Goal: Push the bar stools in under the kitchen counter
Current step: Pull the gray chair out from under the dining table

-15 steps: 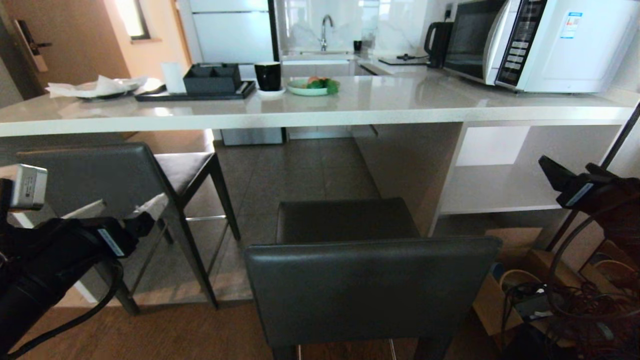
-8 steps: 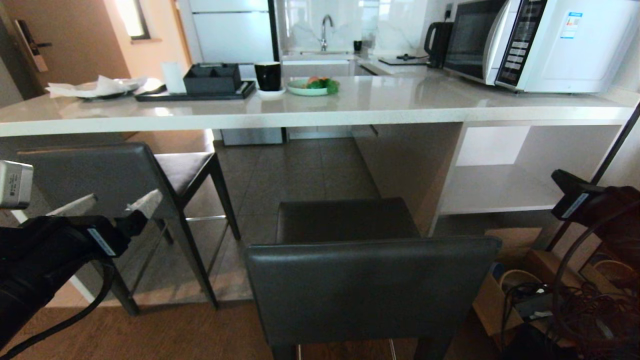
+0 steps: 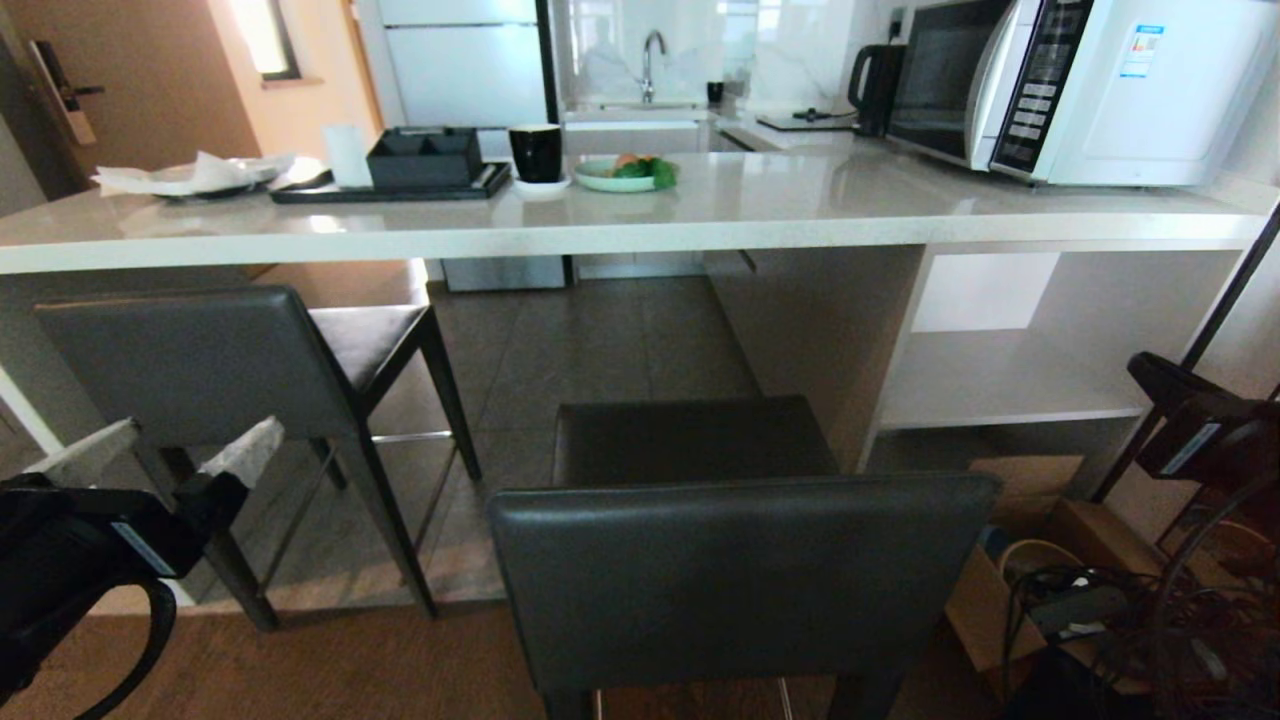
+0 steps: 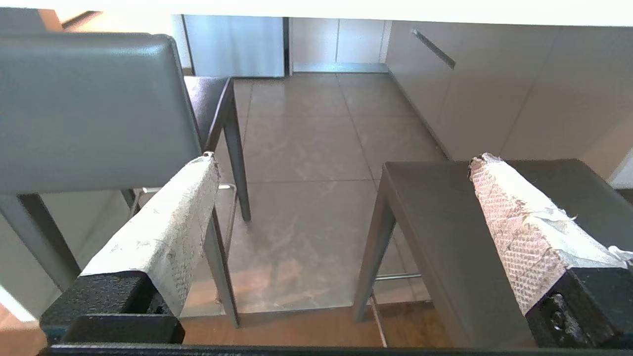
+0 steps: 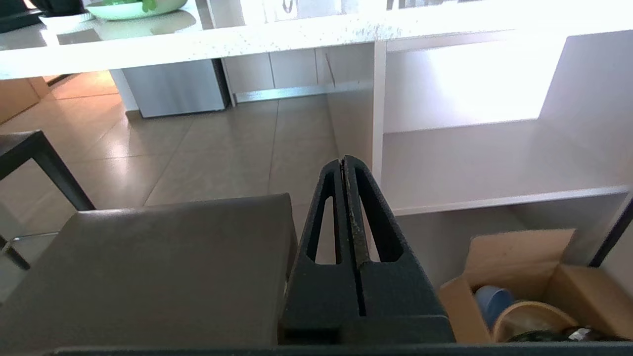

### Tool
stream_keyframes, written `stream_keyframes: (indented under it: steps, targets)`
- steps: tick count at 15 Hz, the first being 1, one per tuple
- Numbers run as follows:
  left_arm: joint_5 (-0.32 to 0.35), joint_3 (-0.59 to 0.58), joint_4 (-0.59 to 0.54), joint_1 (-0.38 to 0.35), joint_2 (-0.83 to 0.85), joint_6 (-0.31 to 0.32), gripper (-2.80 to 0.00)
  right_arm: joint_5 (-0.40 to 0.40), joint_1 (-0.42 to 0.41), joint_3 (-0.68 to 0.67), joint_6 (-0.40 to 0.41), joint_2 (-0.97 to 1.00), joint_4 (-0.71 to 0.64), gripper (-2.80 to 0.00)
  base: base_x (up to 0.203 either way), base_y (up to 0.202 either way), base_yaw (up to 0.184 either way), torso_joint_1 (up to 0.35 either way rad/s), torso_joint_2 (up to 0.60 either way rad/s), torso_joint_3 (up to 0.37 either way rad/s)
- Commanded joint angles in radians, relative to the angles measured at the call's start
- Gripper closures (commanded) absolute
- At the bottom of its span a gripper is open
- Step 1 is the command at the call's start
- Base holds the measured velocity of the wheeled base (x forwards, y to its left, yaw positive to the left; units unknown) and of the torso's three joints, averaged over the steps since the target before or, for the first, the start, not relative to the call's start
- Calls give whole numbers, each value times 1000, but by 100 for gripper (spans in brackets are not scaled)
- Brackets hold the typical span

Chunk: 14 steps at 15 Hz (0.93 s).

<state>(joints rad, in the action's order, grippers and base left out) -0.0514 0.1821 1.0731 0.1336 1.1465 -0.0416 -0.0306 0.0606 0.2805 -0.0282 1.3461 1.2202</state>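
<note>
Two bar stools with dark grey seats face the kitchen counter. The left stool has its seat partly beneath the counter's edge. The nearer stool stands out on the floor, its backrest closest to me. My left gripper hangs open and empty, low at the left, apart from both stools. In the left wrist view it frames the left stool's backrest and the nearer stool's seat. My right gripper sits at the far right. In the right wrist view it is shut on nothing, beside that seat.
A microwave, kettle, black tray, mug and plate of food stand on the counter. An open shelf sits under its right part. Cardboard boxes and cables lie on the floor at right.
Both arms have moved level, toward the lower corners of the head view. Neither stool has moved.
</note>
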Motion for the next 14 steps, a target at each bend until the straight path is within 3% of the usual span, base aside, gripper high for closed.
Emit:
stream_keyframes:
  steps: [1, 5, 10, 14]
  targets:
    - [4, -35, 8, -4, -48, 2, 0, 0, 5, -27, 4, -56, 7, 0, 0, 0, 0, 0, 0, 0]
    - [-3, -32, 5, -18, -100, 23, 0, 0, 5, -67, 4, -124, 7, 0, 0, 0, 0, 0, 0, 0]
    - [5, -39, -38, -106, -226, 42, 0, 1, 13, -179, 56, -250, 5, 0, 0, 0, 0, 0, 0, 0]
    - [5, -36, -154, -168, -404, 69, 0, 2, 13, -192, 100, -391, -92, 0, 0, 0, 0, 0, 0, 0]
